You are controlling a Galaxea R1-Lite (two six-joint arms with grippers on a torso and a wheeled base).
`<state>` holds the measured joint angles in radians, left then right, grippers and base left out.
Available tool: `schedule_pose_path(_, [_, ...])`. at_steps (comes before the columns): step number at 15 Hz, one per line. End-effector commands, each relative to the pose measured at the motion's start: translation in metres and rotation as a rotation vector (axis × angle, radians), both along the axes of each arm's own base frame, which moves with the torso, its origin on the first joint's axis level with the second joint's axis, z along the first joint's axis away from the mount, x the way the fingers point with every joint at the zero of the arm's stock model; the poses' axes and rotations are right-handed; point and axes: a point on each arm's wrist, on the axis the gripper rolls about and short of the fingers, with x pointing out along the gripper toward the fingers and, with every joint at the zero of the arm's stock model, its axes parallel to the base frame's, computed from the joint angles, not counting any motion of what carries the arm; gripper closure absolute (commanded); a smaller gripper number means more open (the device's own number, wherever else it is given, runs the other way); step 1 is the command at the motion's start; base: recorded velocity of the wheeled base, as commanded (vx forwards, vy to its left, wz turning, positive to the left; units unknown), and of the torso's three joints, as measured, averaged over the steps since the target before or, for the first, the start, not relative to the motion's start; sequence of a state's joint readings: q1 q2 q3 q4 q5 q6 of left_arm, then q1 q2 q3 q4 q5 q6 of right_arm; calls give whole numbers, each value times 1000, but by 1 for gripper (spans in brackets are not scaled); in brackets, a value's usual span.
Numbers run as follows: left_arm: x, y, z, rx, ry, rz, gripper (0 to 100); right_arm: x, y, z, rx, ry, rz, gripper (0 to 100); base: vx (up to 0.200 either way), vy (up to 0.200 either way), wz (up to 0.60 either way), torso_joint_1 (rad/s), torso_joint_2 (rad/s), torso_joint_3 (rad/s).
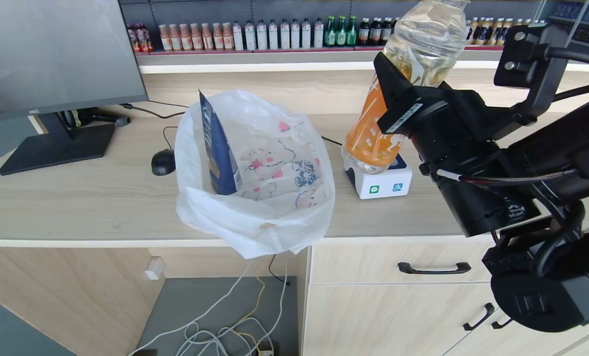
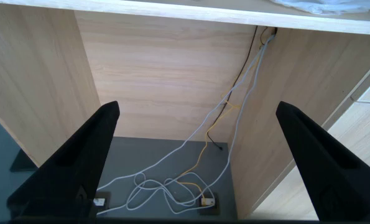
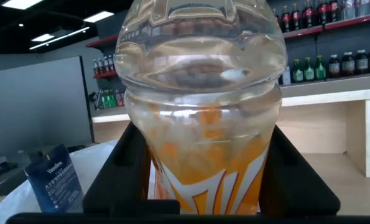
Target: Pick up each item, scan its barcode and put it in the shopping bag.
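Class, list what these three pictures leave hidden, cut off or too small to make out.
1. Bottle cap: head view, cut by top edge.
2. Scanner top: head view, covered by bottle.
3. Pouch base: head view, behind bag rim.
4. Shelf bottles: head view, labels too small.

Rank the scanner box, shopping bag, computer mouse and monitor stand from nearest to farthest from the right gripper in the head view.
From the right gripper, shut on the orange drink bottle:
1. White scanner box, just below the bottle.
2. Shopping bag, mid-counter, to the left.
3. Computer mouse, beyond the bag's left side.
4. Monitor stand, far left.
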<state>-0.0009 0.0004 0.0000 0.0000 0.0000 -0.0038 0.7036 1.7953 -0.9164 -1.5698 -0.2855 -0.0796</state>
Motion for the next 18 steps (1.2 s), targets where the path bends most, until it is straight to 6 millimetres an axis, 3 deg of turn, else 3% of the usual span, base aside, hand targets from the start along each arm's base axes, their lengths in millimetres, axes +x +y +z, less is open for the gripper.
schedule_pose_path(1, [0, 0, 0, 2, 0, -1, 0, 0, 0, 1, 2, -3, 1, 100, 0, 0, 0, 0, 0, 0])
schedule_pose_path(4, [0, 0, 0, 2, 0, -1, 0, -4, -4, 5, 5, -9, 2, 100, 0, 0, 0, 0, 0, 0])
schedule_pose_path(6, [0, 0, 0, 2, 0, -1, 0, 8, -13, 17, 48, -9, -1, 100, 0, 0, 0, 0, 0, 0])
schedule_pose_path(9, [0, 0, 0, 2, 0, -1, 0, 20, -6, 28, 139, 59, 87, 100, 0, 0, 0, 0, 0, 0])
schedule_pose_path(13, [0, 0, 0, 2, 0, -1, 0, 35, -6, 10, 272, 154, 173, 100, 0, 0, 0, 0, 0, 0])
schedule_pose_path(18, [0, 0, 0, 2, 0, -1, 0, 68, -46, -3, 524, 223, 132, 100, 0, 0, 0, 0, 0, 0])
